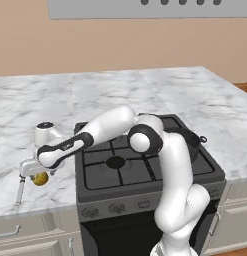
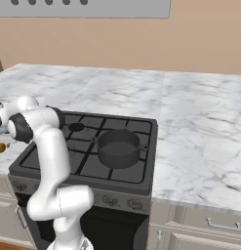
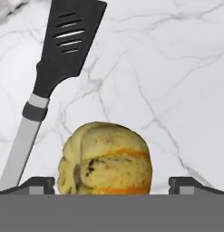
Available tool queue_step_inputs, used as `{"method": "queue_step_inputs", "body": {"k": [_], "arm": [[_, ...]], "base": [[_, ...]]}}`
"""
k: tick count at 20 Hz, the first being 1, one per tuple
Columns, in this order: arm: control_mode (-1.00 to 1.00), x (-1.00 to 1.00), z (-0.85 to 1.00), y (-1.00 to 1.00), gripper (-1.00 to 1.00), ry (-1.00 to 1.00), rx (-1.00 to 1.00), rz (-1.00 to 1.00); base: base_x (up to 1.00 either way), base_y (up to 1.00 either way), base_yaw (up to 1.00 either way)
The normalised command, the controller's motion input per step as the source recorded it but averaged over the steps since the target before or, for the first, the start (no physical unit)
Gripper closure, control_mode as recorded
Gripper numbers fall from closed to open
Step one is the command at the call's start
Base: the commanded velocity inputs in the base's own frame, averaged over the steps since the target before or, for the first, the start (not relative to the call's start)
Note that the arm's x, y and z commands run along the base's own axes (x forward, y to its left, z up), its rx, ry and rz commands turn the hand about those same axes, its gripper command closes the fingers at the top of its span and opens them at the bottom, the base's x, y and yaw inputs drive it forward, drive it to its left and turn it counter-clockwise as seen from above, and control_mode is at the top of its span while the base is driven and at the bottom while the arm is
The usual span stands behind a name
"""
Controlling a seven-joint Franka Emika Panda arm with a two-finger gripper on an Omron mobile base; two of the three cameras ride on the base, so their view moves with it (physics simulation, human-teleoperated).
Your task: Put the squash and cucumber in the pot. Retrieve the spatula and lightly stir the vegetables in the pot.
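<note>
Yellow squash (image 3: 105,158) with orange band; black-bladed, grey-handled spatula (image 3: 54,72); white-veined marble counter (image 3: 168,81).

squash (image 3: 105,158) bottom cut by hand view's lower edge; in left base view mostly visible below the hand (image 1: 32,172). spatula (image 3: 50,77) handle runs off frame. pot (image 1: 192,142) half hidden by arm.

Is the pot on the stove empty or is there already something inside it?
Empty. In the right base view the pot shows a bare dark inside; the squash lies on the counter.
</note>
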Motion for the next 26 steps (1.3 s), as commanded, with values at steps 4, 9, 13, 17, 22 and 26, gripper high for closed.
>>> {"method": "queue_step_inputs", "body": {"k": [4,9,13,17,22,26], "arm": [[-1.00,0.00,-0.19,0.13,-1.00,0.00,-0.03,0.06],[-1.00,-0.03,0.00,0.00,-1.00,0.00,0.00,0.01],[-1.00,0.00,0.00,0.00,1.00,0.00,0.00,0.00],[-1.00,0.00,0.00,0.00,1.00,0.00,0.00,0.00],[-1.00,-0.08,0.00,0.00,1.00,-0.08,0.00,0.00],[-1.00,-0.71,0.35,-0.19,1.00,-0.21,0.00,-0.09]], "base": [[0.00,0.00,0.00],[0.00,0.00,0.00],[0.00,0.00,0.00],[0.00,0.00,0.00],[0.00,0.00,0.00],[0.00,0.00,0.00]]}}
